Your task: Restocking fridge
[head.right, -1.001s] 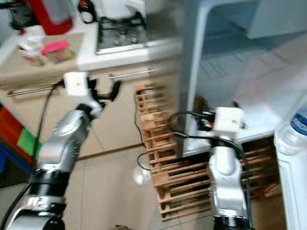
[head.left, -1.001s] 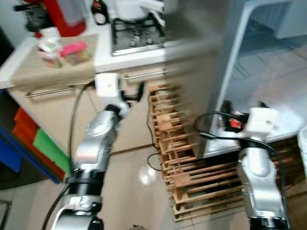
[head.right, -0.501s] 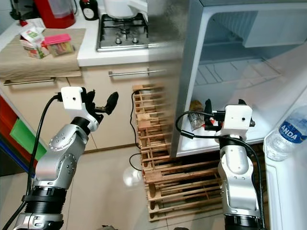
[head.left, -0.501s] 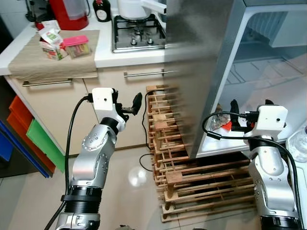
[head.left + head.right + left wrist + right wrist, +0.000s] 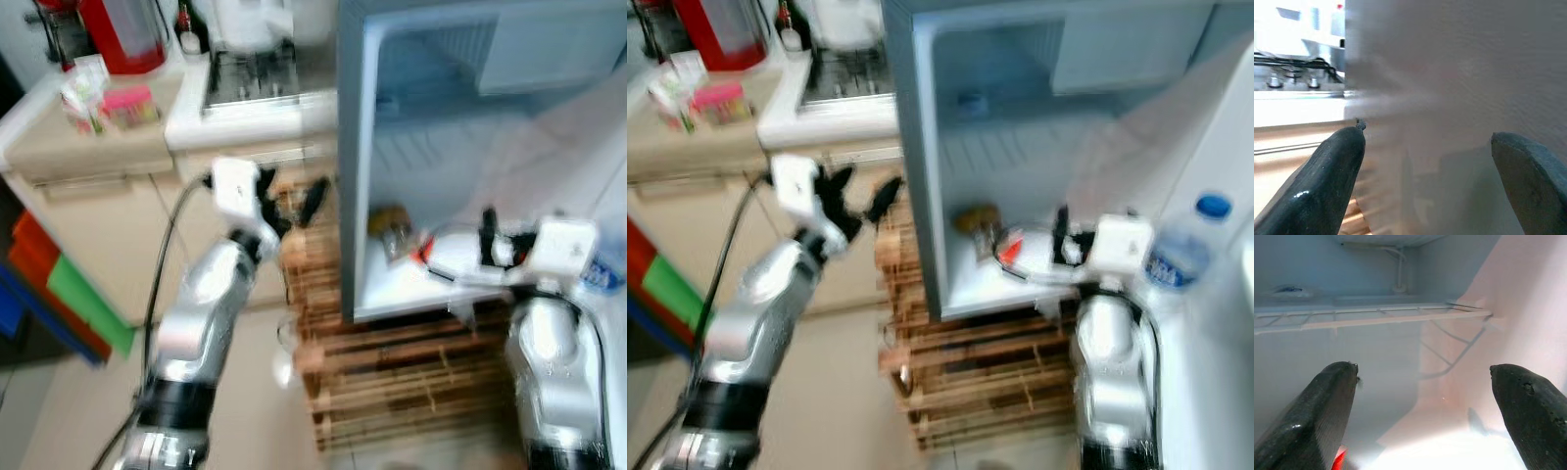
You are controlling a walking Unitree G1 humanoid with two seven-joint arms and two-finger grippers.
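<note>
Your right tool point(image 5: 519, 235) wide open, empty, reaching into open grey fridge point(image 5: 431, 147): ready to stock shelf. Left tool point(image 5: 294, 201) open, empty, beside fridge wall. Clear water bottle, blue cap point(image 5: 1179, 250), waits in door, near right tool.

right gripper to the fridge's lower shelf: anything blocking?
Nothing visible blocks it. The right gripper is open, already pointing into the open fridge, under the wire shelf. A bagged food packet sits toward the fridge's left wall.

One open fridge point(image 5: 921, 176), one water bottle point(image 5: 1172, 257) in its door, one wire shelf point(image 5: 1371, 316) inside — and two hands, left hand point(image 5: 294, 201), right hand point(image 5: 519, 240).
</note>
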